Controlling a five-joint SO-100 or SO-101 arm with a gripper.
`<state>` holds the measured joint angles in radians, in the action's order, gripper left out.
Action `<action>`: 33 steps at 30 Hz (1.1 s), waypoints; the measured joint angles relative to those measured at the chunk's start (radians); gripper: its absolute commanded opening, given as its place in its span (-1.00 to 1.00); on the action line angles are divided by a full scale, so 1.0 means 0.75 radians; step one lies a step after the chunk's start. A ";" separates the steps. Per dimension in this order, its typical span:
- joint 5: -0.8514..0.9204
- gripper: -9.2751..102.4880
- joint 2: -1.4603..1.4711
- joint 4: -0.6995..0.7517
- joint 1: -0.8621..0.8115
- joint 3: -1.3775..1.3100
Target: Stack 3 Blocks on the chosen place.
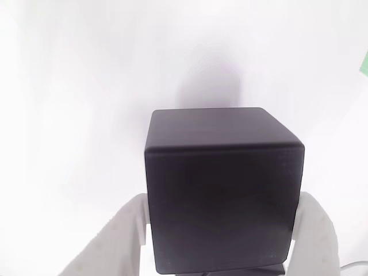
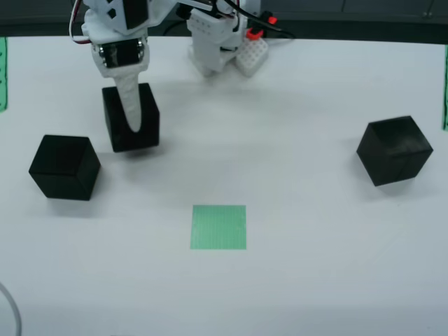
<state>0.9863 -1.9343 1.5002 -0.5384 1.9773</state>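
Note:
In the view from above, my gripper (image 2: 132, 119) is shut on a black block (image 2: 150, 119) at the back left of the white table; one white finger (image 2: 131, 103) runs down its front face. The view that rides on the gripper shows this block (image 1: 224, 172) large, clamped between my gripper's (image 1: 223, 233) two white fingers (image 1: 129, 233). A second black block (image 2: 64, 166) rests just left of the held one. The third black block (image 2: 393, 150) sits far right, turned at an angle. The chosen place, a green striped square (image 2: 218, 227), lies at centre front, apart from all the blocks.
The arm's white base (image 2: 215, 42), a small white studded part (image 2: 253, 54) and red-tipped wires stand at the back centre. Green strips (image 2: 2, 73) mark the table's left and right edges. A thin cable (image 2: 12, 315) curves at the front left corner.

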 measured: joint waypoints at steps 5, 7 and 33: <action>-0.309 -0.55 0.037 0.004 0.243 -0.035; -0.450 -0.55 0.065 -0.010 0.337 -0.059; -1.284 -0.55 0.722 0.018 0.718 -0.679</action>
<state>0.0230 -1.3929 1.5140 0.0000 1.4680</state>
